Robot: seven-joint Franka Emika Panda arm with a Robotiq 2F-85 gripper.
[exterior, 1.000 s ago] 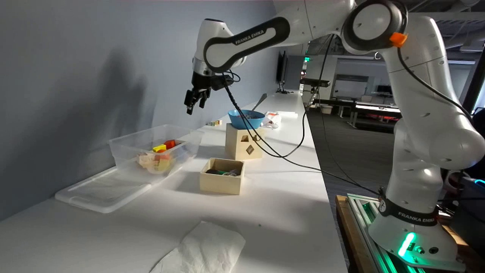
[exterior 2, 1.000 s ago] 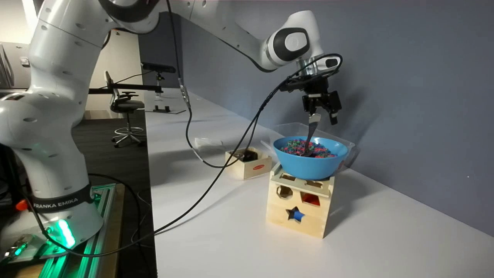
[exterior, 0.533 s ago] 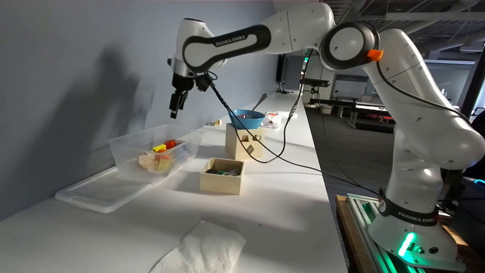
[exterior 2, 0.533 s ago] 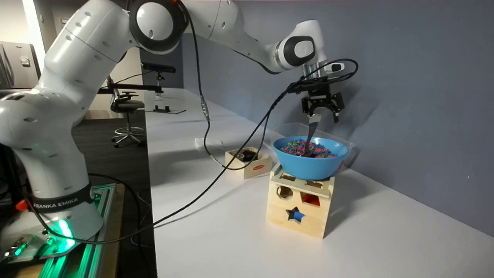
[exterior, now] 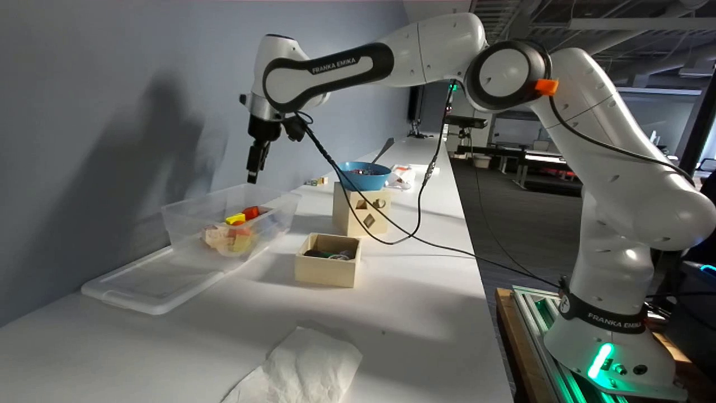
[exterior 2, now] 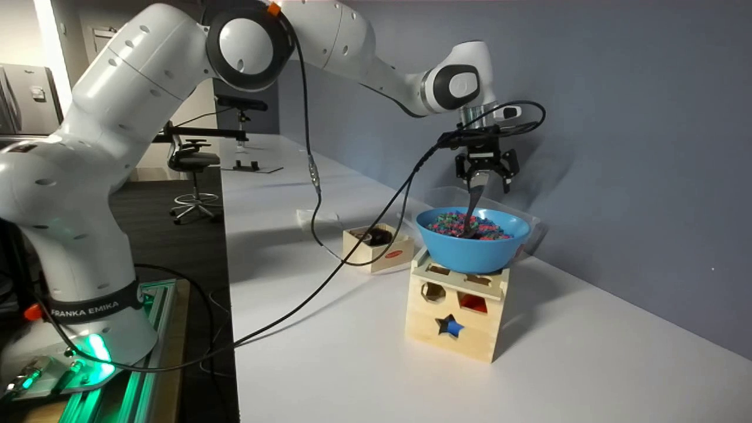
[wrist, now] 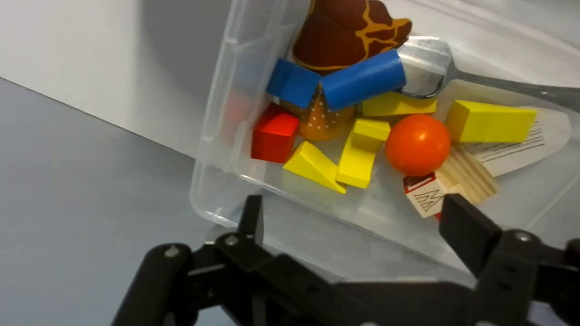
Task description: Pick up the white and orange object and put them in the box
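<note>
The orange object, a glossy round ball (wrist: 418, 145), lies in the clear plastic bin in the wrist view. Next to it is a pale letter block (wrist: 426, 199) with red edges; I cannot tell whether this is the white object. The box, low, square and tan (exterior: 324, 272), stands on the table right of the bin in an exterior view; it also shows in an exterior view (exterior 2: 395, 258). It holds dark items and a green bit. My gripper (wrist: 353, 199) is open and empty above the bin's wall side; it shows in both exterior views (exterior: 254, 178) (exterior 2: 485, 183).
The clear bin (exterior: 184, 229) holds yellow, blue and red blocks and a metal spoon (wrist: 503, 83). A lid (exterior: 151, 280) lies by it. A blue bowl (exterior 2: 470, 252) with an upright utensil (exterior 2: 474, 197) sits on a wooden shape sorter (exterior 2: 452, 343). A cable (exterior 2: 294, 320) hangs from the arm.
My gripper has moved toward the wall and down, now just above the clear bin. It has also turned. The objects on the table have not moved.
</note>
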